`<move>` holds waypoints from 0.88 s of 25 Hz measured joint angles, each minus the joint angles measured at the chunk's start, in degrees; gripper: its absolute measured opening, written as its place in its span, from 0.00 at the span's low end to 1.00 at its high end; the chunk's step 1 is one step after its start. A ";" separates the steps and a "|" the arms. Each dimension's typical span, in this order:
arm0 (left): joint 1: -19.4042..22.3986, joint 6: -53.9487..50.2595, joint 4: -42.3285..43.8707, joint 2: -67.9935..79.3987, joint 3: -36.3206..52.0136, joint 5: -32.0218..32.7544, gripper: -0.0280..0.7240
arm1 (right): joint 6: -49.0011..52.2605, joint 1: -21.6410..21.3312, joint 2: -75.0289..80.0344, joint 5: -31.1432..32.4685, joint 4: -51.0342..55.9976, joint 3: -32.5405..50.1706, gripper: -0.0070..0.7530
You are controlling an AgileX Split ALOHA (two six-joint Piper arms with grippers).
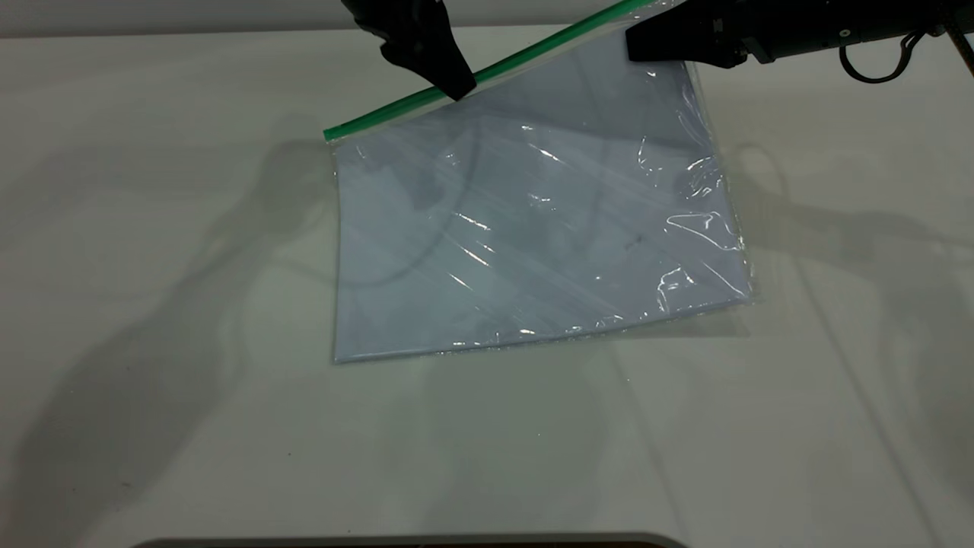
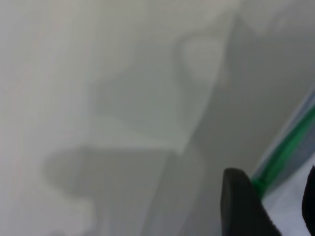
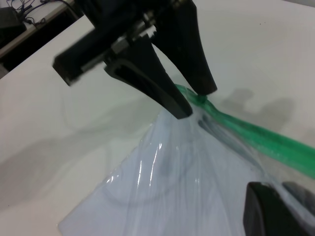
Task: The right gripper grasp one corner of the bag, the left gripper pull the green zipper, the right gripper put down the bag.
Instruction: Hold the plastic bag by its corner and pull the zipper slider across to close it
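The bag (image 1: 533, 221) is a clear pouch with pale paper inside. Its near edge rests on the white table and its far right corner is raised. My right gripper (image 1: 635, 44) is shut on that raised corner, and the wrist view shows plastic pinched between its fingers (image 3: 266, 211). The green zipper (image 1: 396, 109) runs along the far edge. My left gripper (image 1: 459, 87) sits about midway along the strip, its fingertips (image 3: 181, 109) at the green zipper (image 3: 201, 98) and part open. The strip also shows in the left wrist view (image 2: 288, 150).
The white table (image 1: 152, 304) extends around the bag on all sides. A dark rounded edge (image 1: 411, 542) lies at the bottom of the exterior view. A side bench with cables (image 3: 15, 19) stands beyond the table edge in the right wrist view.
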 joint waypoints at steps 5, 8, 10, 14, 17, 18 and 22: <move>-0.06 0.96 0.00 0.12 0.00 -1.29 0.53 | 0.00 0.00 0.00 -0.07 -0.05 0.00 0.05; -0.06 1.01 0.00 0.12 0.00 -1.23 0.48 | 0.00 0.00 0.00 -0.07 -0.05 0.00 0.05; -0.06 1.01 0.00 0.12 0.00 -1.19 0.41 | 0.00 0.00 0.00 -0.07 -0.05 0.00 0.05; -0.06 1.17 0.00 0.12 0.00 -1.19 0.25 | 0.00 0.00 0.00 -0.07 -0.05 0.00 0.05; -0.06 1.17 0.05 0.12 0.00 -1.31 0.18 | 0.00 0.00 0.00 -0.07 -0.05 0.00 0.05; -0.06 1.17 0.05 0.12 0.00 -1.31 0.17 | 0.00 0.00 0.00 -0.07 -0.09 -0.05 0.05; -0.06 1.17 0.05 0.12 0.00 -1.31 0.14 | 0.00 0.00 0.00 -0.07 -0.09 -0.05 0.05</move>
